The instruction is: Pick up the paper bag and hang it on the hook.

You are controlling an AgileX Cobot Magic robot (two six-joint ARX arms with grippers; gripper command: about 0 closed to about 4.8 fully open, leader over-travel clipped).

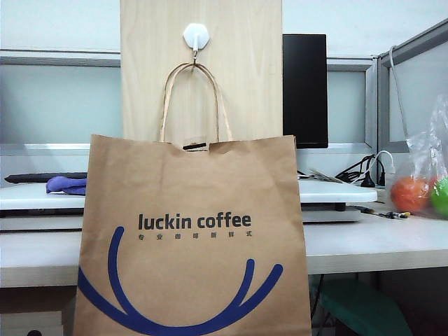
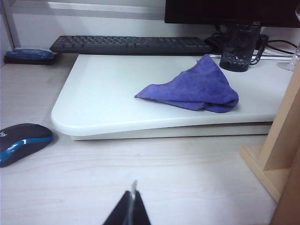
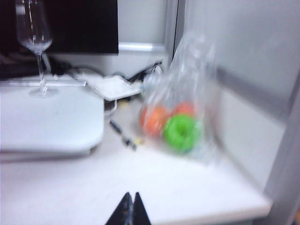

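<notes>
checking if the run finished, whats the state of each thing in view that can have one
paper bag: upright, hanging by its handle on the hook
hook: on the wooden board, carrying the bag handle
left tool: shut, empty, low over the desk
right tool: shut, empty, near the plastic bag
purple cloth: crumpled on the white board
plastic bag of balls: standing on the desk
wine glass: upright, looks empty
monitor: dark

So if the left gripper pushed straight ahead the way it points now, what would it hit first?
Probably the rounded front edge of the raised white board, with the crumpled purple cloth lying farther back on it. The shut left gripper has only bare desk between it and the board; depth is uncertain.
</notes>
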